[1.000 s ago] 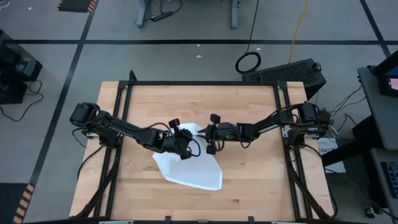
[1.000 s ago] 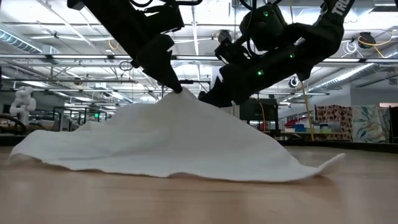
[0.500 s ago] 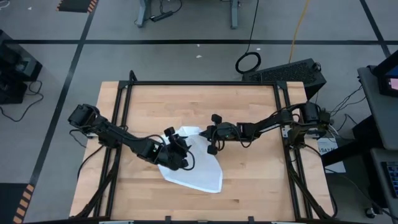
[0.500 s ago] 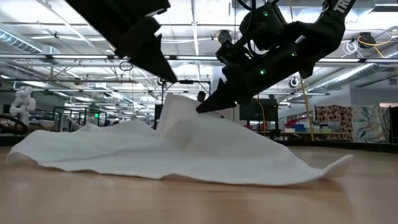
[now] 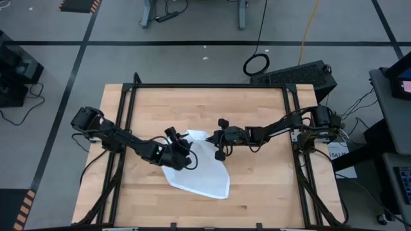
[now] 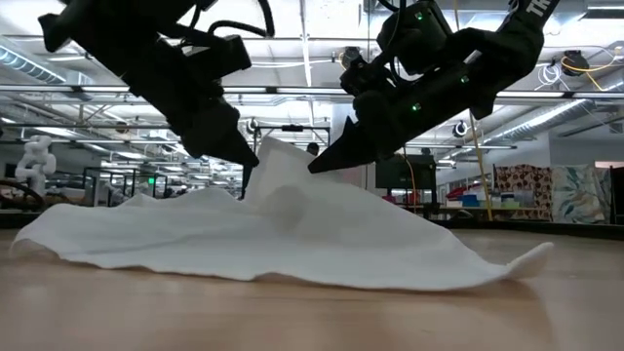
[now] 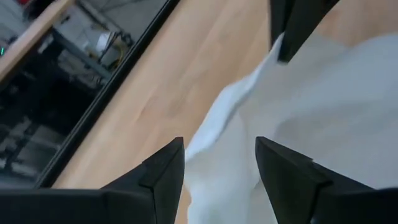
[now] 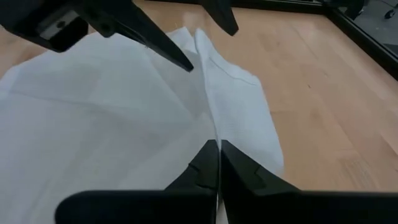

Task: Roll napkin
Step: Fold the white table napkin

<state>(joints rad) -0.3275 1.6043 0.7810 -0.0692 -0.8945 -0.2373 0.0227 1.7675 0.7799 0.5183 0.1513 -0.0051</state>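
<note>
Left gripper [image 5: 182, 151] let go of napkin [image 5: 202, 173], opened, backed toward 8 o'clock; right gripper [image 5: 207, 140] pinched its raised fold.

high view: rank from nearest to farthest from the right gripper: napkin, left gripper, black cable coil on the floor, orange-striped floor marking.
From the right gripper:
1. napkin: pinched at its raised fold.
2. left gripper: just beside, open over the cloth.
3. cable coil: floor beyond the table's far edge.
4. striped marking: floor, near-left corner.
</note>
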